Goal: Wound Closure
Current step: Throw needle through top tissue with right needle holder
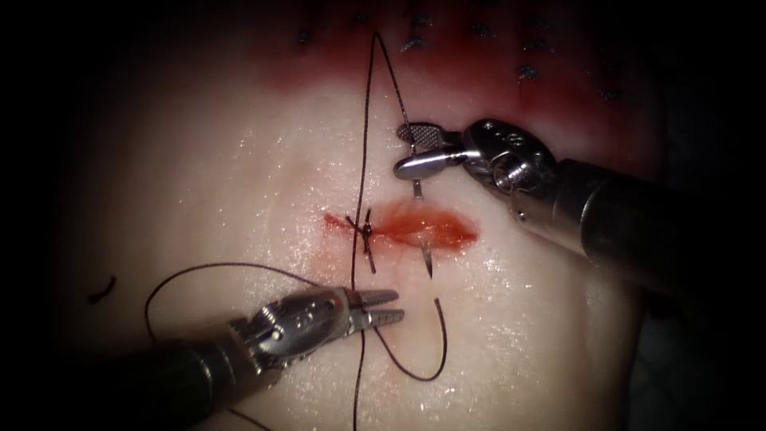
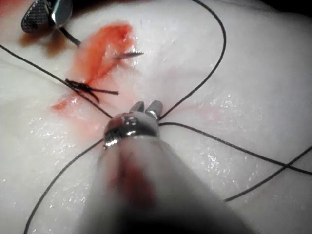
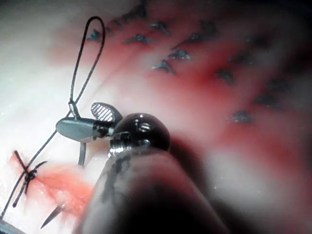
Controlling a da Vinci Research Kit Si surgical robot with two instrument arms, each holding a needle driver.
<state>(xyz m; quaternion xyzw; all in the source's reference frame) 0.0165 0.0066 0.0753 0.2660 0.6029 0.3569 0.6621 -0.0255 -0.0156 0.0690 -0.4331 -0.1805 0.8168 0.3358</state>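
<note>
Right gripper (image 1: 415, 152) above the cut (image 1: 415, 227), spread around the needle (image 1: 417, 189) near its swaged tail, not clamped. Needle in the tissue (image 1: 239, 199): body enters above the cut, tip (image 1: 428, 262) out below it. Left gripper (image 1: 387, 307) below the cut, slightly parted, thread (image 1: 363, 120) crossing just behind it; grasp unclear. Tied knot (image 1: 367, 231) at the cut's left end.

Needle (image 1: 422, 209) thru cut (image 1: 415, 227), tip out.

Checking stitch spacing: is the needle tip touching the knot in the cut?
Apart. The endoscope view shows red cut between the needle tip and the knot.
</note>
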